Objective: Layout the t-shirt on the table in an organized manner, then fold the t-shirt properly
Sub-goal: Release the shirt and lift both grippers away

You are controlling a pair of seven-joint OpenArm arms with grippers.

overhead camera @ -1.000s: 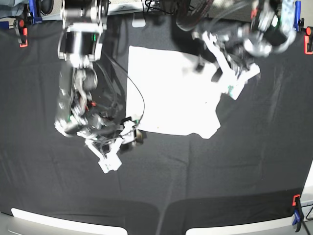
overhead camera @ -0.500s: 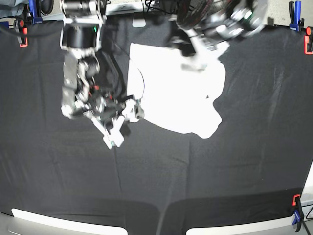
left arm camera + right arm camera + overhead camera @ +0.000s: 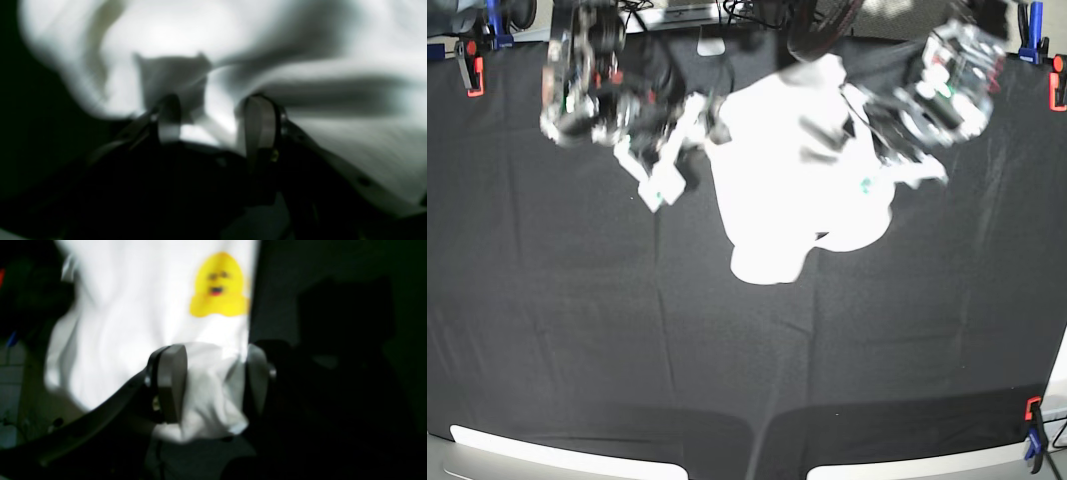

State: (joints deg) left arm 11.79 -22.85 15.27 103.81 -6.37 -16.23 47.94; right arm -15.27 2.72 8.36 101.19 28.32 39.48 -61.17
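The white t-shirt (image 3: 787,170) hangs bunched and lifted over the far middle of the black table (image 3: 727,350), between my two arms. My right gripper (image 3: 705,115) is at the shirt's left side. In its wrist view the right gripper (image 3: 213,380) has a wad of the t-shirt (image 3: 133,306) between its fingers (image 3: 170,383), below a yellow print (image 3: 220,286). My left gripper (image 3: 859,125) is at the shirt's right side. The blurred left wrist view shows the left gripper (image 3: 213,116) with taut folds of the t-shirt (image 3: 300,50) running from its fingertips (image 3: 260,123).
Red clamps (image 3: 472,70) (image 3: 1057,90) grip the cloth at the far corners, and a red and blue clamp (image 3: 1032,425) at the near right. Cables and gear (image 3: 747,12) lie behind the far edge. The black cloth stretches towards me.
The shirt was already held up a second ago. My right arm has swung towards the far edge and the shirt has bunched between my arms.
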